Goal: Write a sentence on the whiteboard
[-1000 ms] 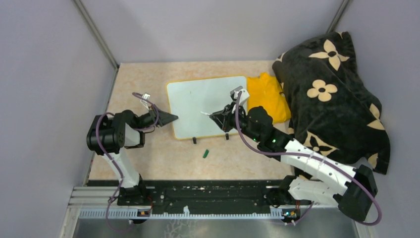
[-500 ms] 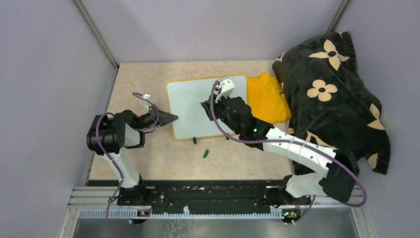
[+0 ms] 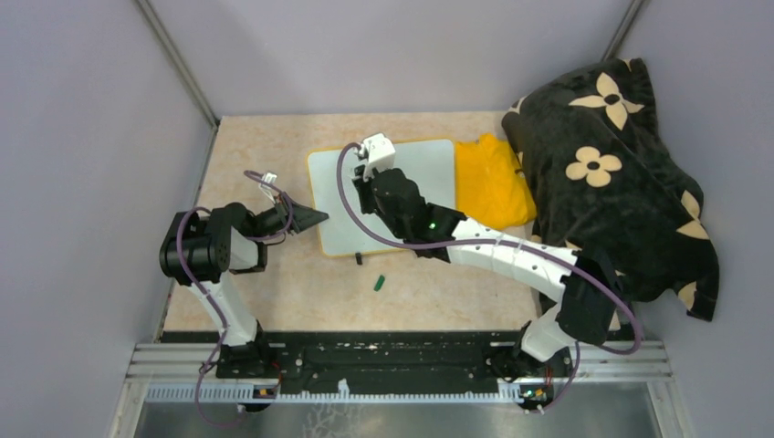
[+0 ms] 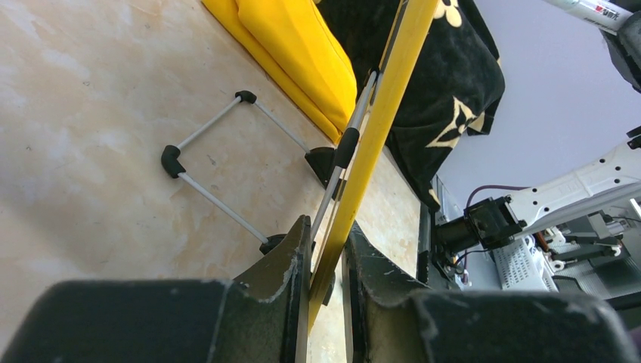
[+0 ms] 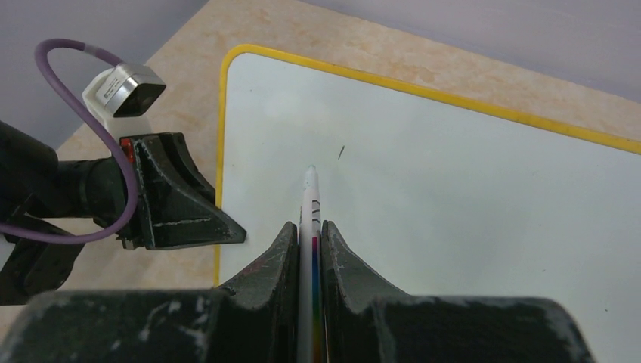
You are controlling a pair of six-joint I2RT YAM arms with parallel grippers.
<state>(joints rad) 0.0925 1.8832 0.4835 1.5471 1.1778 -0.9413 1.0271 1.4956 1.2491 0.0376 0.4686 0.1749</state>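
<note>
The small glossy whiteboard point(image 3: 330, 201) with rounded corners and a thin yellow-orange frame sits mid-table on the beige marbled table top point(image 3: 265, 146), writing face up. Its long axis runs left to right, skewed slightly so the right end lies farther from the arms. From the left wrist camera its near edge looks raised off the table on a thin wire stand point(image 4: 219, 204) with black feet.

The left gripper point(image 3: 318, 217) is pinched onto the frame at the board's left short edge, one finger on each side.

The right gripper point(image 5: 310, 231) is clamped on a slim white marker point(image 5: 311, 204) with a coloured stripe. The marker points away from the wrist toward the board's far-left area — whether its tip touches the surface cannot be told. A short dark stroke point(image 5: 341, 152) sits just beyond the tip.

The right arm crosses above the board's middle. A plain yellow cloth point(image 3: 493, 182) lies against the board's right edge, with a black flower-print blanket point(image 3: 611, 164) heaped beyond it. A small green cap point(image 3: 379, 282) lies near the board's front edge — apart from it.
</note>
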